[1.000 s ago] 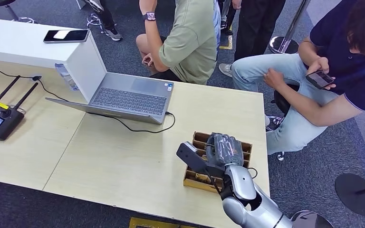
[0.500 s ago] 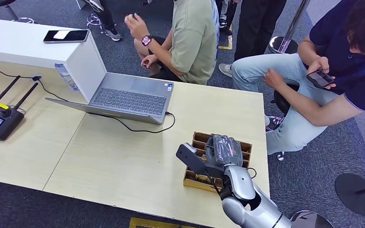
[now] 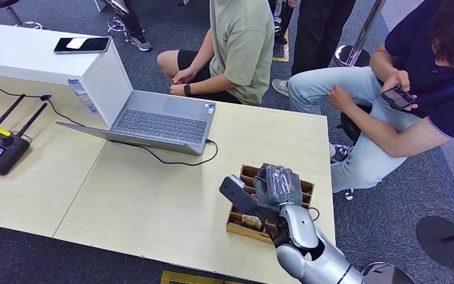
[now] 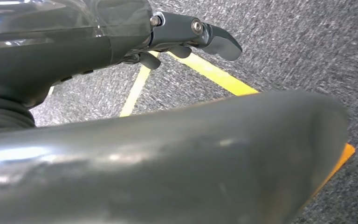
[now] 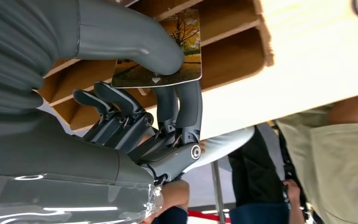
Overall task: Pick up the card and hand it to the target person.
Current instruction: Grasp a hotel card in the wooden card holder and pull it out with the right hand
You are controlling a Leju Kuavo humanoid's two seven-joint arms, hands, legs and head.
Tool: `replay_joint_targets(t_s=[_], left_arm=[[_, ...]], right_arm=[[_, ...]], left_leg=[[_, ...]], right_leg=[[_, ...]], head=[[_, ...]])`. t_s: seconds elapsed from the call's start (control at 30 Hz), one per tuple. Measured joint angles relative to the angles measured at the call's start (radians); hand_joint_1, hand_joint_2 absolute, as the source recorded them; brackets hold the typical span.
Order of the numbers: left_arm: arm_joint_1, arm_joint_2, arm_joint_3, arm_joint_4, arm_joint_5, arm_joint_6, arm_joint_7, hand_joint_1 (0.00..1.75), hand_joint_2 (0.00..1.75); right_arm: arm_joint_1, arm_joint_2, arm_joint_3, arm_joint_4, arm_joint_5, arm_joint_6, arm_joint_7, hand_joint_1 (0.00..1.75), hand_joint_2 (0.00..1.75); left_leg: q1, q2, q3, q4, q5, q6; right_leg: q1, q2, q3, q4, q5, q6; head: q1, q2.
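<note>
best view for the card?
Right wrist view: the card, printed with an autumn tree, is pinched between the right hand's thumb and fingers over the wooden tray. In the head view the hand covers it. The left wrist view looks at carpet.

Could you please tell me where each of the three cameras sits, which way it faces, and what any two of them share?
Head view: high on the body, looking forward and down at the table; right robot hand over the wooden box.
Left wrist view: behind the left robot hand, facing carpet floor with yellow tape.
Right wrist view: behind the right robot hand, facing the box; thumb and fingers pinch the card.
Shared: head and right wrist views show the box and right robot hand.
</note>
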Motion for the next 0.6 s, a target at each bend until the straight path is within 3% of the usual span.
replay_joint_targets(t_s=[0.23, 0.6], left_arm=[[0.000, -0.002, 0.000, 0.000, -0.003, 0.001, -0.004, 0.00, 0.00], [0.000, -0.007, -0.003, 0.000, -0.034, -0.013, -0.004, 0.00, 0.00]], right_arm=[[-0.047, 0.019, 0.009, -0.001, -0.035, -0.106, -0.085, 1.75, 1.75], [-0.251, 0.090, 0.032, 0.035, -0.211, -0.155, -0.188, 1.75, 1.75]], left_leg=[[0.000, 0.000, 0.000, 0.000, 0.000, 0.000], [0.000, 0.000, -0.001, 0.000, 0.001, 0.000]], right_leg=[[0.000, 0.000, 0.000, 0.000, 0.000, 0.000], [0.000, 0.000, -0.001, 0.000, 0.001, 0.000]], head=[[0.000, 0.000], [0.000, 0.000]])
